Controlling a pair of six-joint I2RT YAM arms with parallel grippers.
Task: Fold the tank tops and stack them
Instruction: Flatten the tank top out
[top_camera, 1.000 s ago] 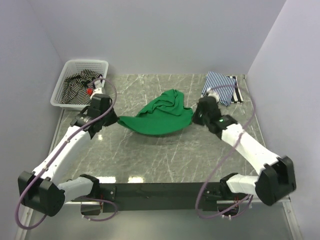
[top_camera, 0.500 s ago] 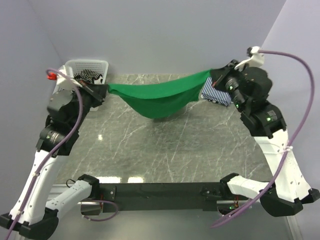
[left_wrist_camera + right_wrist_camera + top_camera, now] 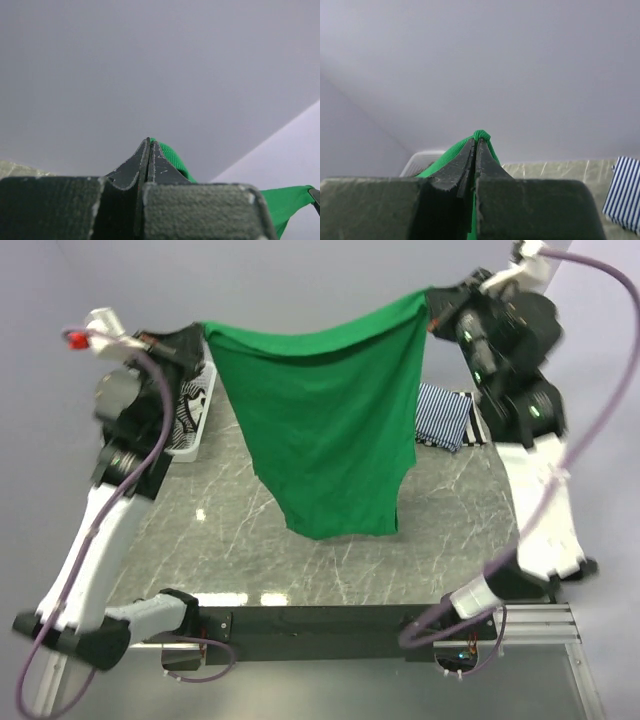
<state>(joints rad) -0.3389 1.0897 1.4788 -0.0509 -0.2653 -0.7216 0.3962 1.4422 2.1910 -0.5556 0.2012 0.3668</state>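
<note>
The green tank top (image 3: 330, 430) hangs spread out in the air between both arms, high above the table. My left gripper (image 3: 203, 332) is shut on its left upper corner, and green cloth (image 3: 172, 159) shows at its tips (image 3: 149, 141). My right gripper (image 3: 428, 302) is shut on the right upper corner (image 3: 481, 135). The finely blue-and-white striped tank top (image 3: 443, 415) lies folded at the back right and shows in the right wrist view (image 3: 624, 192). The black-and-white striped tank top (image 3: 190, 412) lies in the basket, partly hidden by my left arm.
The white mesh basket (image 3: 186, 448) stands at the back left, and its rim shows in the right wrist view (image 3: 422, 159). The marble table (image 3: 240, 540) runs under the hanging cloth. Grey walls close in on three sides.
Both grippers have risen and spread apart with the green tank top. It went from a bunched heap on the table to a sagging band, then to hanging open.
</note>
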